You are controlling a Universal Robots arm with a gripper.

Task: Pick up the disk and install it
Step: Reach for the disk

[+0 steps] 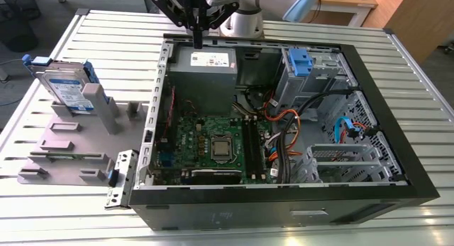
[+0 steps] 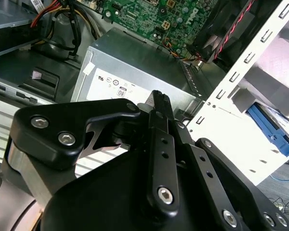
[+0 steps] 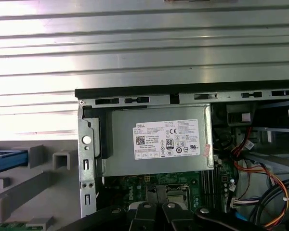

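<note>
Your hand (image 1: 196, 40) hangs over the far wall of the open case (image 1: 284, 195), just above the grey power-supply box (image 1: 204, 70). Its fingers are clenched together on nothing. In the second wrist view its black linkages block much of the case interior, and the arm is cut off by the top of the exterior view.

The disk (image 1: 67, 89) is outside the case, beyond its wall at the exterior view's left. It stands tilted on edge in a grey holder (image 1: 67, 147) on the slatted counter (image 1: 106, 28), and the holder's posts hide its lower edge. In the first wrist view a blue strip (image 3: 7, 160), cut off by the frame, is probably the disk's bracket.

No band of bare counter runs between holder and case. Inside the case, orange and black cables (image 1: 298, 116) crowd the space below the blue caddy (image 1: 299, 62).
</note>
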